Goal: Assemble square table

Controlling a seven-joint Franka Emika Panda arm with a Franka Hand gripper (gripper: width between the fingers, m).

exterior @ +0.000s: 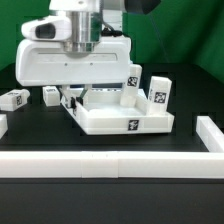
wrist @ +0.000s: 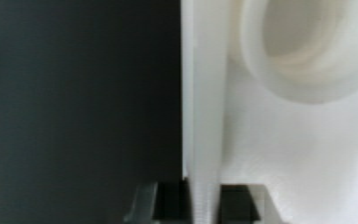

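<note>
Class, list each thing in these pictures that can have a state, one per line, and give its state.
table top: lying open side up, rim gripped.
pincer: shut on the table top's rim.
far leg: upright in a corner of the top.
near leg: upright in a corner of the top.
loose leg: lying apart, unfitted.
second loose leg: lying apart, unfitted.

White plastic, smooth with slight sheen, on the square table top (exterior: pixel 105 122) and the legs (exterior: pixel 160 82) standing at its 2 o'clock. Matt printed black-and-white tags (exterior: pixel 133 125) on both. Same white plastic on the loose legs (exterior: pixel 14 98) at 9 o'clock. Matt black work surface (exterior: pixel 40 135). Matt white border wall (exterior: pixel 100 165) at 6 o'clock. Glossy white arm housing (exterior: pixel 70 55) at 11 o'clock.
</note>
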